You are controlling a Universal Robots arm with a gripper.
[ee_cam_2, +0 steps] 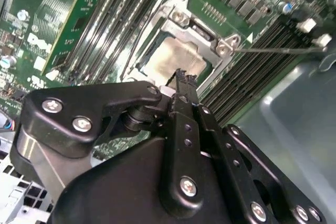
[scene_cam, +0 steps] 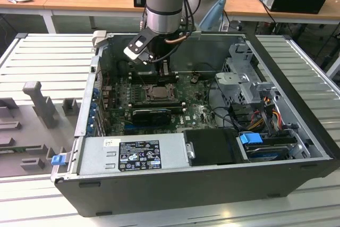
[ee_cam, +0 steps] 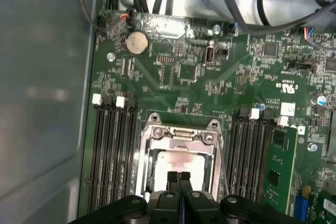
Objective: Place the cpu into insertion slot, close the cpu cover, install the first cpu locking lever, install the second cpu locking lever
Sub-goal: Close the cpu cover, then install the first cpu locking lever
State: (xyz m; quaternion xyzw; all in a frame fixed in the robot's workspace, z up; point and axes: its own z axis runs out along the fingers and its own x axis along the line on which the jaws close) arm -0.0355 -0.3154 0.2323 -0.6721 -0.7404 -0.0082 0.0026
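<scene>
With your gripper (ee_cam: 178,178) pinched shut and empty over the cpu (ee_cam: 173,160), you did best to press the cpu cover (ee_cam: 181,141) frame evenly, never the chip.

Nothing legible enough to quote. Black label (scene_cam: 139,155) with white print and small symbols on grey power supply (scene_cam: 95,159), lower centre of exterior view: print too fine to make out. Small white sticker (scene_cam: 109,142) just beside it, same story. In first wrist view, white silkscreen mark (ee_cam: 287,85) on green motherboard (ee_cam: 184,77), across the memory slots (ee_cam: 254,145) from the cpu (ee_cam: 178,162); blank-looking white sticker (ee_cam: 287,108) near that mark. Tiny white component lettering scattered over the board, unreadable.
</scene>
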